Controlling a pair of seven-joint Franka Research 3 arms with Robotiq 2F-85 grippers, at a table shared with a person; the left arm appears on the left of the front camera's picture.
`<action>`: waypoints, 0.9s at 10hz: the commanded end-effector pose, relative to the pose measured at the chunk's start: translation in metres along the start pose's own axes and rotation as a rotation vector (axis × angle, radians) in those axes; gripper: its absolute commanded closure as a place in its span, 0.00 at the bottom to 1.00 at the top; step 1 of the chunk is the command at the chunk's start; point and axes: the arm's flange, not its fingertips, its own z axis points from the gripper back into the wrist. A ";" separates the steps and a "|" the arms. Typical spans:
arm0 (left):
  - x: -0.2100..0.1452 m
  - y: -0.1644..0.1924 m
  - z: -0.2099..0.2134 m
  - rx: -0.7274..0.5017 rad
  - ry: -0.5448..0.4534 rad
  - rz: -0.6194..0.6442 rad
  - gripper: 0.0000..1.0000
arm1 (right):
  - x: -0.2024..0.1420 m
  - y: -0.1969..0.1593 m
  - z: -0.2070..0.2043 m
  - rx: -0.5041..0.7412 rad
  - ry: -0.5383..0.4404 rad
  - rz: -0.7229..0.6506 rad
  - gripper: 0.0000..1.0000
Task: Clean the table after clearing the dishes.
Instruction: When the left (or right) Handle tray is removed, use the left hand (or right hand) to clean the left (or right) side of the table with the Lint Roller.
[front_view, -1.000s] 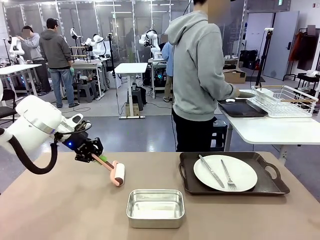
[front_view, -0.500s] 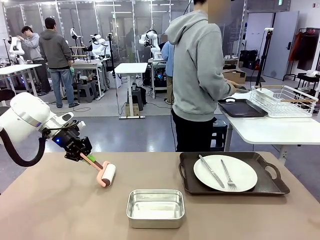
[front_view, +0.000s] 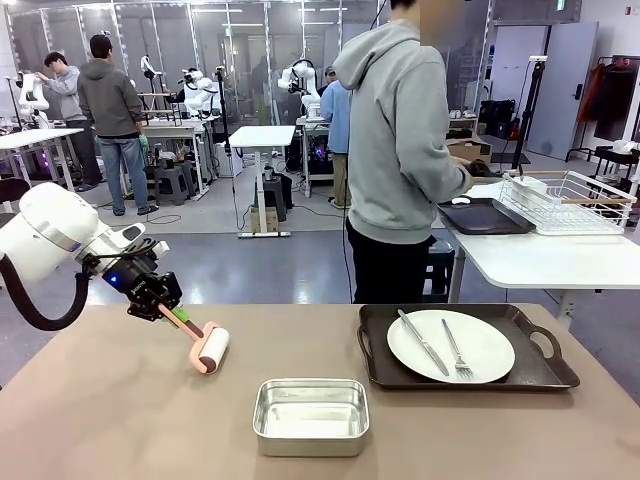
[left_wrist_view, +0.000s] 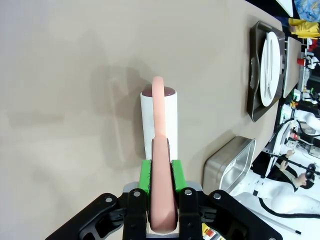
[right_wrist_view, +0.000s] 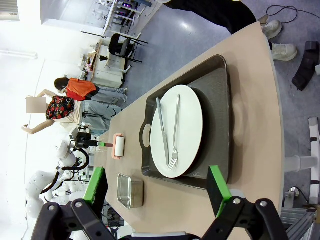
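On the tan table (front_view: 120, 420) my left gripper (front_view: 166, 307) is shut on the pink handle of a lint roller (front_view: 212, 350), whose white roll rests on the tabletop at the left. The left wrist view looks straight down that handle: the left gripper (left_wrist_view: 162, 172) clamps it and the roller (left_wrist_view: 159, 120) lies flat ahead. At the right a dark tray (front_view: 540, 375) carries a white plate (front_view: 485, 350) with a knife and fork. The right gripper (right_wrist_view: 156, 192) is open at the right end of the table, with the plate (right_wrist_view: 190, 120) and its tray (right_wrist_view: 222, 110) in front of it.
A shiny steel pan (front_view: 311, 415) sits near the front middle, right of the roller. A person in a grey hoodie (front_view: 400, 150) stands at the far edge, turned to a white side table (front_view: 540, 262) with another dark tray (front_view: 483, 216) and a wire rack (front_view: 570, 205).
The left arm has drawn the roller leftward across the table, mostly in the first half second. The right arm and the dishes have not moved.
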 end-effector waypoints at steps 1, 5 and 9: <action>-0.003 0.000 -0.002 -0.002 0.002 0.001 0.79 | -0.002 0.003 0.001 0.005 0.000 0.002 0.00; 0.002 0.009 0.002 0.030 -0.011 -0.003 0.79 | -0.002 0.003 0.001 0.005 0.000 0.002 0.00; 0.002 0.059 0.016 0.154 -0.022 -0.036 0.79 | -0.002 0.003 0.001 0.005 0.000 0.002 0.00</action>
